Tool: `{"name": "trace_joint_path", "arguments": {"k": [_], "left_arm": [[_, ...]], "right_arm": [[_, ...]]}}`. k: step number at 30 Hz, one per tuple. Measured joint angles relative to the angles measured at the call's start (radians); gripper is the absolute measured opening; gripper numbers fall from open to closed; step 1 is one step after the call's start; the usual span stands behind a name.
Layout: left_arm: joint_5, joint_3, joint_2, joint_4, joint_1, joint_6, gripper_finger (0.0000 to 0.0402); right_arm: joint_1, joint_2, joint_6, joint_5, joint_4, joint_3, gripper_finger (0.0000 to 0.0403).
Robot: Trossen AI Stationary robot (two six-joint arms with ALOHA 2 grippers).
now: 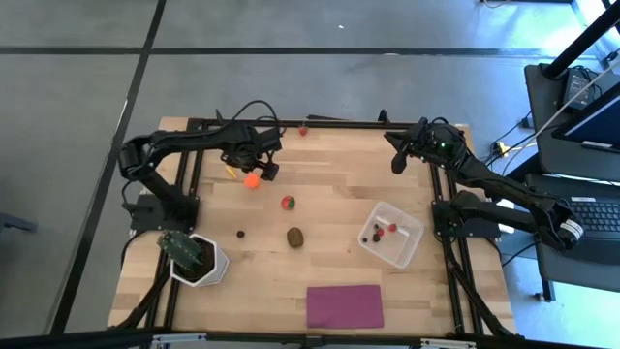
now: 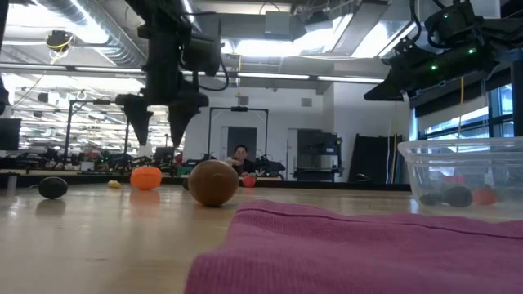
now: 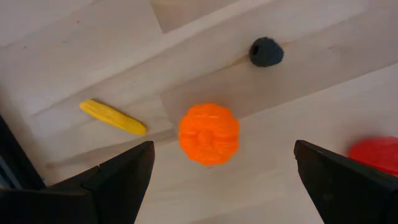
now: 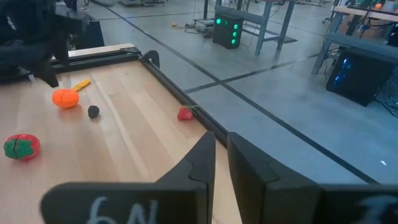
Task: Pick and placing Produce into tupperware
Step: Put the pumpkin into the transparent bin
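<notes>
My left gripper [image 3: 222, 169] is open and hovers above the orange ball [image 3: 209, 134], one finger on either side, touching nothing; the low view shows the left gripper [image 2: 159, 121] well above the ball [image 2: 146, 177]. A yellow bit [image 3: 113, 117] and a dark berry [image 3: 266, 51] lie next to the ball. The red-and-green piece [image 1: 288, 203], the brown oval [image 1: 295, 237] and another dark berry [image 1: 240, 234] rest on the table. The clear tupperware [image 1: 411, 244] holds small red pieces and dark berries. My right gripper [image 4: 221, 155] is shut and waits raised over the far right corner.
A small red piece [image 1: 303, 130] lies at the far edge. A potted plant [image 1: 199, 257] stands near the left front corner, and a flat magenta rectangle [image 1: 345, 305] lies at the near edge. A person [image 2: 240, 155] is far off in the room behind.
</notes>
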Motion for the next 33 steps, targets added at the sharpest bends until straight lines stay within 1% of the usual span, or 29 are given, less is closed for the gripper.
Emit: {"name": "trace_joint_path", "arguments": {"k": [6,11,16,18,26,33], "left_arm": [[0.000,-0.001,0.057,-0.004,0.000,0.010,0.0375],[0.003,-0.002,0.090,-0.003,0.016,0.059,0.0375],[0.004,-0.034,0.088,0.038,0.050,0.082,0.0375],[0.022,-0.048,0.087,0.037,0.064,0.083,0.0375],[0.126,-0.133,0.087,0.169,0.080,0.087,0.0375],[0.138,-0.181,0.087,0.173,0.075,0.071,0.0375]], "right_arm": [[0.000,0.000,0.001,0.000,0.000,0.000,0.0046],[0.000,0.000,0.003,0.000,0.000,0.000,0.0046],[0.000,0.000,0.004,0.000,0.000,0.000,0.0046],[0.000,0.000,0.004,0.000,-0.001,0.000,0.0046],[0.000,0.000,0.002,0.000,-0.003,0.000,0.0046],[0.000,0.000,0.001,0.000,-0.003,0.000,0.0046]]}}
